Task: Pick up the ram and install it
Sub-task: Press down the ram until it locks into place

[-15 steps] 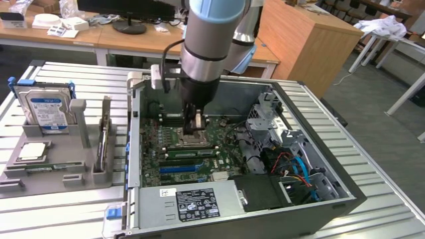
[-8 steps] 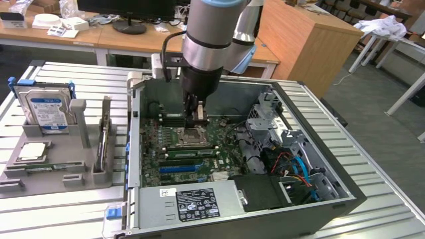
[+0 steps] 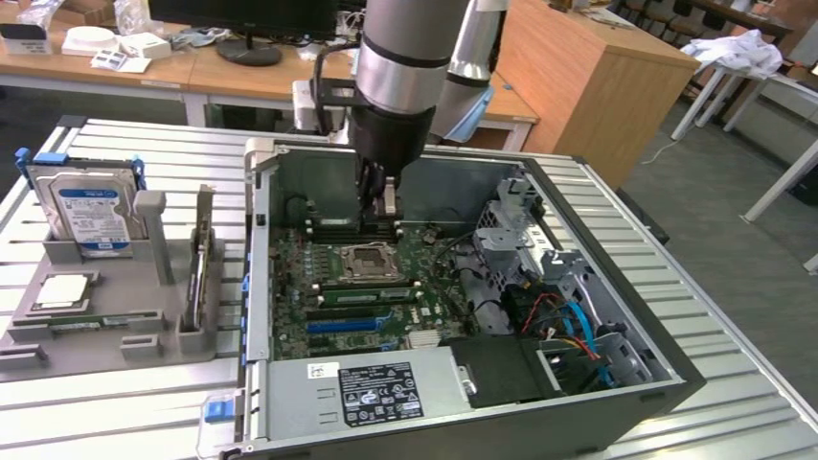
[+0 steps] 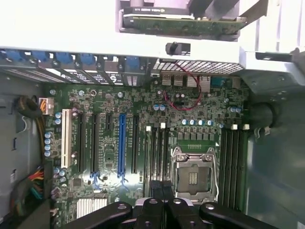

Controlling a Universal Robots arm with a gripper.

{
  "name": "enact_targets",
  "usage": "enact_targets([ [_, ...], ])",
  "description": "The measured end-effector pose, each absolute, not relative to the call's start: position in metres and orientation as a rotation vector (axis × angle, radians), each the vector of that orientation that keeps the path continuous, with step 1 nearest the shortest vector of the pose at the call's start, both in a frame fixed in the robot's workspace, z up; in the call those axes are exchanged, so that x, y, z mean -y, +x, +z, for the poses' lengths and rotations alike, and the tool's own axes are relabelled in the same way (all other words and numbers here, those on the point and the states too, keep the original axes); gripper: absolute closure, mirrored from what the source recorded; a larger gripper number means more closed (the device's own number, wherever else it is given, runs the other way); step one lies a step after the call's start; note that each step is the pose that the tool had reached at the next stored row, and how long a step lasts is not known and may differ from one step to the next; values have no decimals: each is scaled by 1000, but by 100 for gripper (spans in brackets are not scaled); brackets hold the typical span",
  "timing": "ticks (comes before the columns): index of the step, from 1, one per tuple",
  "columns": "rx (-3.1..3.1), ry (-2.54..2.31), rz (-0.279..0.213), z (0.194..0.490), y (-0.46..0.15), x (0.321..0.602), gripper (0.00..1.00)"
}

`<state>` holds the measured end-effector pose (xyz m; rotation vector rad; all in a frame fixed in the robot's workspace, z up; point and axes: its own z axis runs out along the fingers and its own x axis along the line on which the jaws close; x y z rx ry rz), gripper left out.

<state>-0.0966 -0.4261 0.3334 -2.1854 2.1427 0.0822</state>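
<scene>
The ram [image 3: 364, 293], a narrow green stick with dark chips, lies along the memory slots beside the CPU socket [image 3: 364, 259] inside the open computer case. My gripper [image 3: 386, 228] reaches down into the case over this part of the motherboard. In the wrist view the dark fingers [image 4: 157, 191] are pressed together over the black memory slots [image 4: 157, 152] next to the socket [image 4: 193, 174]. The gripper [image 4: 161, 188] is shut. It does not touch the ram.
The case walls [image 3: 262, 249] ring the motherboard. A power supply [image 3: 377, 388] and cables [image 3: 569, 326] fill the near side. On the exterior view's left, a grey holder [image 3: 90, 335] carries a hard drive [image 3: 90, 216] and an upright card [image 3: 202, 259]. A blue slot [image 4: 121, 143] runs beside the black ones.
</scene>
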Motion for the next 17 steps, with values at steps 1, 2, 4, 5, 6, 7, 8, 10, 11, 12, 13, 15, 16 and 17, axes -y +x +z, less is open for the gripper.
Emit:
enact_targets([
  [1, -2143, -2185, 82, 336, -97, 426, 89],
  [2, -2143, -2185, 82, 338, -97, 426, 89],
  [4, -2143, -2185, 82, 342, -97, 426, 89],
  [5, -2143, -2185, 82, 344, -97, 426, 89],
  [6, -2143, -2185, 82, 346, -97, 426, 89],
  [7, -2143, -2185, 82, 347, -97, 426, 89],
  [8, -2143, -2185, 82, 348, -97, 426, 89],
  [10, -2143, -2185, 82, 348, -97, 426, 89],
  [11, -2143, -2185, 82, 348, -97, 426, 89],
  [12, -2142, -2185, 82, 348, -96, 426, 89],
  [13, -2143, -2186, 83, 348, -95, 426, 89],
  [15, -2144, -2187, 86, 348, -92, 426, 89],
  [16, -2145, -2187, 86, 348, -89, 426, 89],
  [17, -2145, -2187, 87, 348, -86, 426, 89],
])
